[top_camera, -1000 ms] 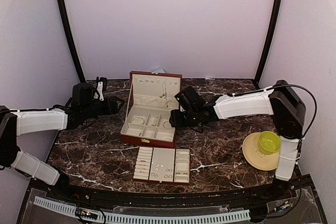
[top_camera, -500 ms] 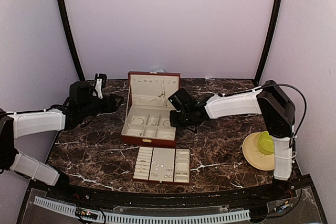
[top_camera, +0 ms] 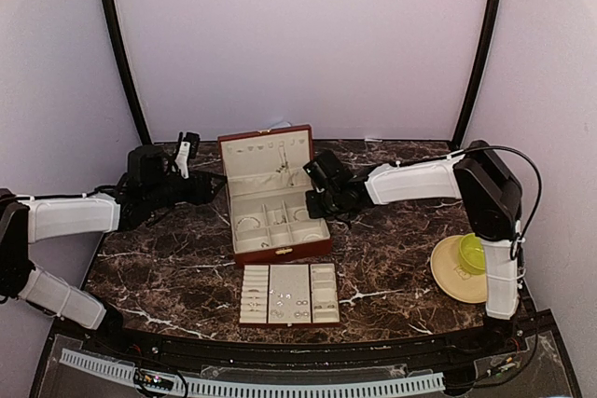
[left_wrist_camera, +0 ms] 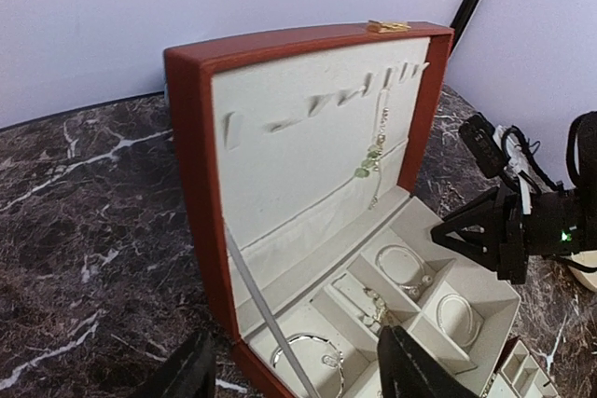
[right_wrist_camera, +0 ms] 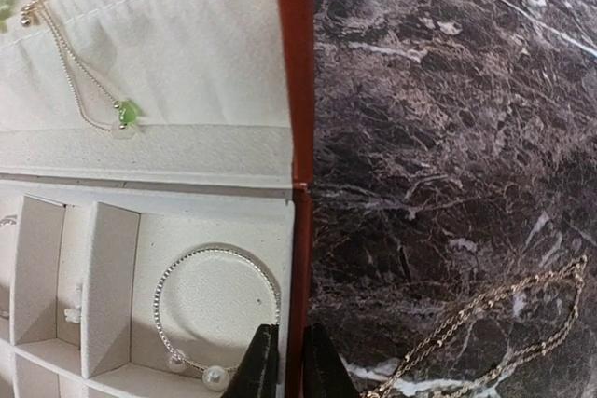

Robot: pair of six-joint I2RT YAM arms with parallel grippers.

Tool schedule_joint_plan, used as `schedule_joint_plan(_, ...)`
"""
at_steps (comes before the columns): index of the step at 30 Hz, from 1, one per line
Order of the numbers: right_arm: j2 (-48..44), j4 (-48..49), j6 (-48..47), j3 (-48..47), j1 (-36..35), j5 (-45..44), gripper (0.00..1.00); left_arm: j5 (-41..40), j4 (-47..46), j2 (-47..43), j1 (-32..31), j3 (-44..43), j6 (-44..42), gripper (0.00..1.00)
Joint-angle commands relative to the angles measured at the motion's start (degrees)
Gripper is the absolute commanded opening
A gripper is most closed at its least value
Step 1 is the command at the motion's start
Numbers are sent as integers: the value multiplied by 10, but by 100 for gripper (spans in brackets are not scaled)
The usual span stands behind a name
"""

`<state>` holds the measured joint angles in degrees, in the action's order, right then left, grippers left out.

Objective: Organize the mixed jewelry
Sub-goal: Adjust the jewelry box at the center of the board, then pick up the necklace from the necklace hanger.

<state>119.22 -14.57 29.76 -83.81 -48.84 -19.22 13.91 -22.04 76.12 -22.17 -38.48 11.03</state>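
The mixed jewelry (top_camera: pixel 287 300) shows as tiny shiny pieces in the slots of the cream tray (top_camera: pixel 252 303) near the table's front. Behind it the red-brown box (top_camera: pixel 283 253) stands with its lid up. Bracelets (right_wrist_camera: pixel 216 309) lie in its compartments and a green-beaded necklace (right_wrist_camera: pixel 126 114) hangs in the lid. My right gripper (right_wrist_camera: pixel 292 361) is shut on the box's right wall (right_wrist_camera: pixel 297 230), one finger inside and one outside. My left gripper (left_wrist_camera: pixel 298 375) is open at the box's left side, one finger over the table and one fingertip (left_wrist_camera: pixel 415 370) over the compartments.
A thin gold chain (right_wrist_camera: pixel 485 319) lies on the dark marble right of the box. A tan plate (top_camera: pixel 451 277) with a green bowl (top_camera: pixel 473 251) sits at the right edge, beside the right arm's base. The box lid (left_wrist_camera: pixel 308 137) stands tall between the two grippers.
The right gripper has closed on the box's right wall. The box has turned: its front end swung right and the lid's top moved left. The left gripper narrowed slightly.
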Motion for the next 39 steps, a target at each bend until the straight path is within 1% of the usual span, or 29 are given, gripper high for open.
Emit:
schedule_joint_plan(1,-34,55,-82,36,29,30,11,26,-18,-4,-20,-5,-47,62)
schedule_joint_plan(4,-43,75,-122,51,42,62,12,19,-19,-1,-27,-8,-48,62)
schedule_joint_plan(5,-44,78,-134,54,45,70,14,17,-20,0,-28,-9,-44,62)
schedule_joint_plan(7,-46,76,-147,54,48,73,21,2,-24,4,-28,-10,-31,62)
schedule_joint_plan(10,-62,69,-153,53,53,78,36,-24,-29,5,-28,-9,-6,63)
schedule_joint_plan(12,-79,59,-154,50,54,71,43,-36,-32,6,-28,-4,29,63)
schedule_joint_plan(15,-109,43,-153,41,54,66,53,-46,-39,6,-27,9,68,64)
schedule_joint_plan(18,-132,40,-140,33,54,74,59,-32,-69,10,-27,32,114,65)
schedule_joint_plan(23,-130,61,-94,11,36,94,64,-1,-106,40,-27,48,156,65)
schedule_joint_plan(26,-98,69,-75,-16,24,105,64,12,-131,57,-27,55,175,65)
schedule_joint_plan(31,-37,75,-50,-63,13,116,62,30,-149,82,-27,66,188,65)
schedule_joint_plan(39,31,62,-52,-117,6,51,59,50,-171,111,-28,65,183,60)
